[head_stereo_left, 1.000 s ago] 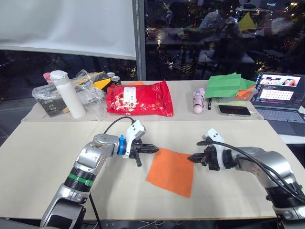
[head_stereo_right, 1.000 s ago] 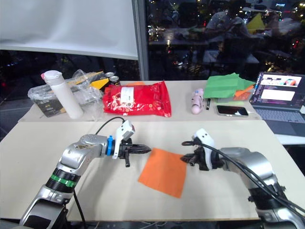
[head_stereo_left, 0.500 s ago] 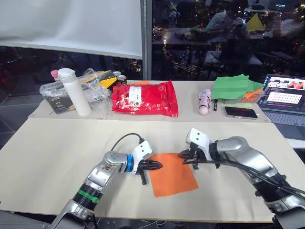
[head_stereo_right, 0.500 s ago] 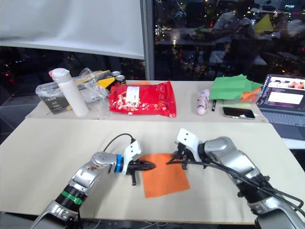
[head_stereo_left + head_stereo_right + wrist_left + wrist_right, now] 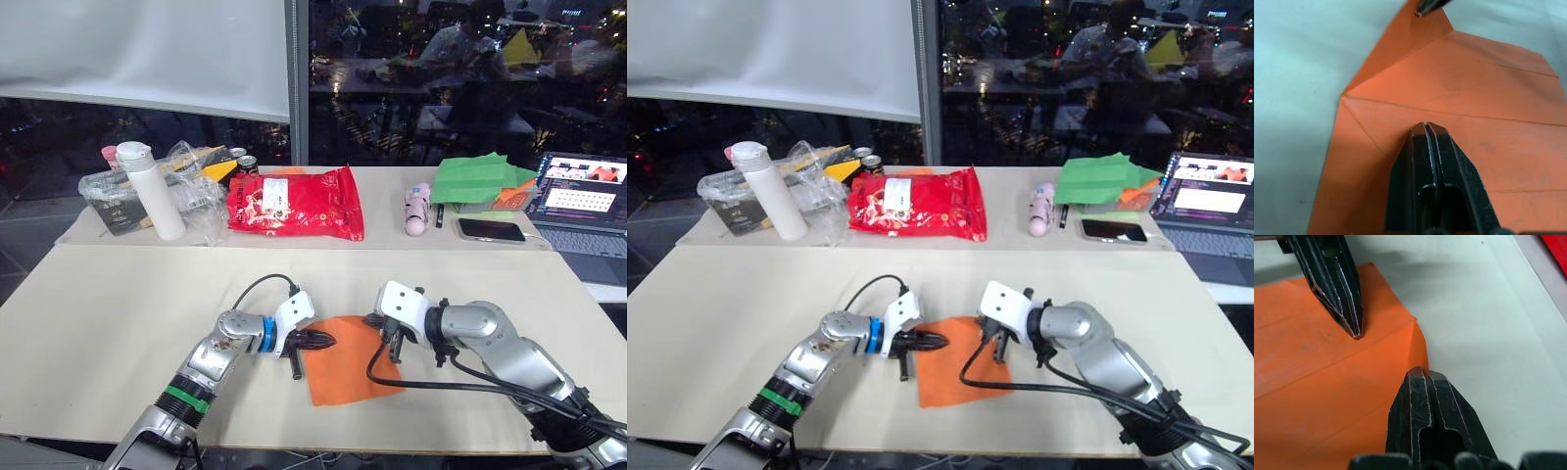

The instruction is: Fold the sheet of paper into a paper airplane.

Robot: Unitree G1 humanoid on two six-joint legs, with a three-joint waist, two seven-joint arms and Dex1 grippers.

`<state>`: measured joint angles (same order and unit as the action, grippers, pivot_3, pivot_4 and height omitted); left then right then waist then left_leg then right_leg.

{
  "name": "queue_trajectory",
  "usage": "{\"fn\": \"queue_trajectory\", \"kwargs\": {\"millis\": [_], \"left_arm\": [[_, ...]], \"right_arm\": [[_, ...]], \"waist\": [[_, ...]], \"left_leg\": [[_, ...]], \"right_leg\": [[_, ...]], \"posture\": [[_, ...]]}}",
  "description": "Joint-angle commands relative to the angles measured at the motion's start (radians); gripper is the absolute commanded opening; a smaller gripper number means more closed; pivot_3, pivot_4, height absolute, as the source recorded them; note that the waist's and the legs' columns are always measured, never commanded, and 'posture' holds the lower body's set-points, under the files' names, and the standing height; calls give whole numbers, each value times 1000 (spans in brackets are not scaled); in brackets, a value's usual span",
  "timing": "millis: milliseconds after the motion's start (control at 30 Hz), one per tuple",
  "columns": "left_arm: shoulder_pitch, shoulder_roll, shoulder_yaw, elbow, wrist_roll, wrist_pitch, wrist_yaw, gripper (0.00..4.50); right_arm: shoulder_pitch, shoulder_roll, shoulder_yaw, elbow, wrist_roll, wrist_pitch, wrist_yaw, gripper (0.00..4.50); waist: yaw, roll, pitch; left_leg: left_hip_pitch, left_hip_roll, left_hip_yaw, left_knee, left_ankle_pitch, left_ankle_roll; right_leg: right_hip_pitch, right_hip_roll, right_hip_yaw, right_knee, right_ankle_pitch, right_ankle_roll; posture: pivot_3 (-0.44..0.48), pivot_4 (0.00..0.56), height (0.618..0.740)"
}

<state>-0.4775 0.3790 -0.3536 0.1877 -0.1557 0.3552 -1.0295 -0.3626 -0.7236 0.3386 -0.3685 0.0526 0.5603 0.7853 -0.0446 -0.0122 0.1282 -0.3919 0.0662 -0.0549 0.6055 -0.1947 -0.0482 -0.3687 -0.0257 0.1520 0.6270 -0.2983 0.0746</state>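
Two closed pincers, left [image 5: 328,341] and right [image 5: 394,345], press one sheet of orange paper.

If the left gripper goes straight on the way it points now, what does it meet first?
The left gripper, fingers shut, points across the orange paper toward the right gripper. Its tips already seem to rest on the paper, so it would probably slide over it and then meet the right gripper.
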Motion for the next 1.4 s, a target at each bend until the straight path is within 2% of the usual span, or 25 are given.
{"fn": "queue_trajectory", "kwargs": {"millis": [33, 233, 500, 633, 900, 1100, 1400], "left_arm": [[19, 9, -17, 7, 23, 25, 2, 0], [25, 11, -21, 15, 27, 25, 1, 0], [16, 8, -8, 20, 16, 31, -1, 0], [3, -3, 12, 11, -12, 60, -4, 0], [-30, -14, 27, 0, -31, 101, -20, 0], [-36, -13, 27, 3, -32, 105, -25, 0], [-39, -14, 25, 1, -30, 106, -28, 0]], "right_arm": [[-2, 6, -32, -62, 4, 3, 1, 26], [32, -23, -16, -86, -23, -63, 27, 26], [99, -107, 64, -6, -216, -337, 31, 26], [140, -85, 67, 38, -257, -406, 14, 26], [170, 33, 50, 70, -266, -349, -37, 26], [164, 98, 47, 41, -264, -272, -23, 26], [144, 156, 43, -48, -233, 11, 18, 26]], "waist": [[0, 0, 0], [1, 0, 0], [1, 0, -1], [1, 0, -1], [-4, -2, -1], [-8, -2, -1], [-10, -2, -1]], "left_leg": [[0, 0, 0, 0, 0, 0], [1, 0, 0, 0, 0, 0], [2, 0, 0, 0, 0, 0], [2, 0, 0, 0, 0, 0], [3, 0, 0, 1, 0, 0], [4, 0, 0, 1, 0, 0], [3, 0, 0, 1, 0, 0]], "right_leg": [[0, 0, 0, 0, 0, 0], [1, 0, 0, 0, 0, 0], [1, 0, 0, 0, 0, 0], [1, 0, 0, 0, 0, 0], [2, 0, 0, 1, 0, 0], [2, 1, 0, 2, 0, 0], [2, 1, 0, 2, 0, 0]], "posture": [[0, 150, 712], [0, 150, 712], [0, 150, 712], [0, 150, 712], [0, 150, 712], [0, 150, 712], [0, 150, 712]]}}
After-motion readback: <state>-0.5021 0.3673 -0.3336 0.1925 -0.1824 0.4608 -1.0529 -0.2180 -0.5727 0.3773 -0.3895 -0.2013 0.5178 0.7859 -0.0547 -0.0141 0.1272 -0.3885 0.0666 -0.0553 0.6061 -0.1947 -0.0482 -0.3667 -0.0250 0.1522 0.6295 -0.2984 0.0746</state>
